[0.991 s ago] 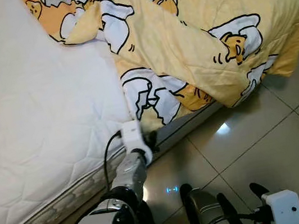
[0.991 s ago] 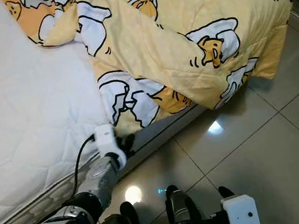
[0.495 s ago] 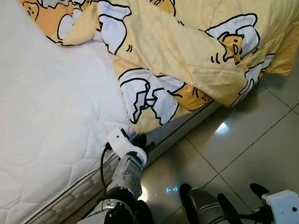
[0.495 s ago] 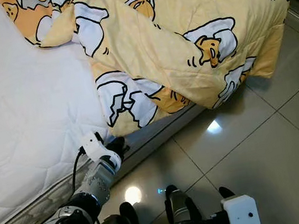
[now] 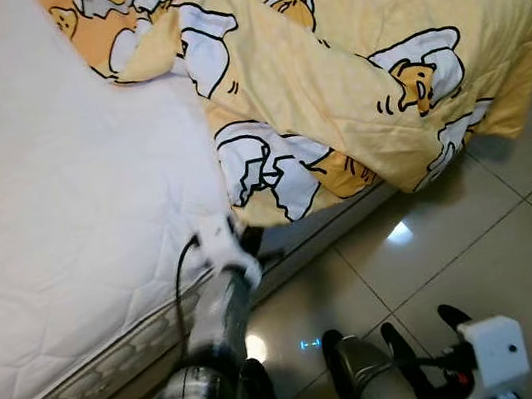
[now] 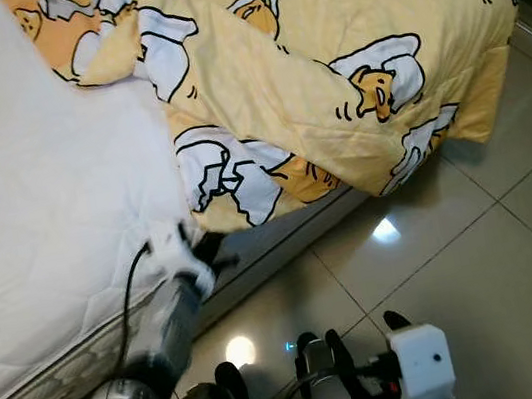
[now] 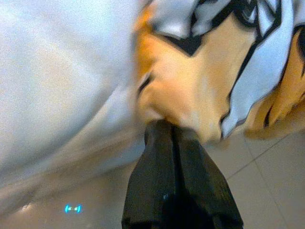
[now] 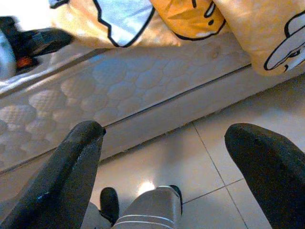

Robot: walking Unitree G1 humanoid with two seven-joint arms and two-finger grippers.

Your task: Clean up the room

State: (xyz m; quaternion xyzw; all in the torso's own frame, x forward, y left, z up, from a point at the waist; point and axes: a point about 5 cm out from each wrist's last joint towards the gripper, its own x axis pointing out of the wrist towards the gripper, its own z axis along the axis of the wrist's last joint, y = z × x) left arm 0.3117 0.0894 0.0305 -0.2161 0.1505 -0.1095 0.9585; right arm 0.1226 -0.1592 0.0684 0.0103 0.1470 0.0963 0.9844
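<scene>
- My right gripper (image 8: 162, 143) hangs low over the floor (image 5: 476, 247), fingers wide apart, holding nothing.
- My left gripper (image 7: 172, 130) is pinched tight on the blanket (image 5: 346, 65) hem at the mattress (image 5: 56, 213) edge.
- Blanket lies rumpled across the bed's far side, draping toward the floor.

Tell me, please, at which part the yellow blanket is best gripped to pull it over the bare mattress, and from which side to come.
Probably the loose corner of the yellow blanket that hangs over the mattress edge. It is thin, free fabric that two fingers can pinch, while the bunched folds higher up are too thick. Come from the floor side, below the edge. The left gripper is shut on this corner; the right gripper is open near the floor.
</scene>
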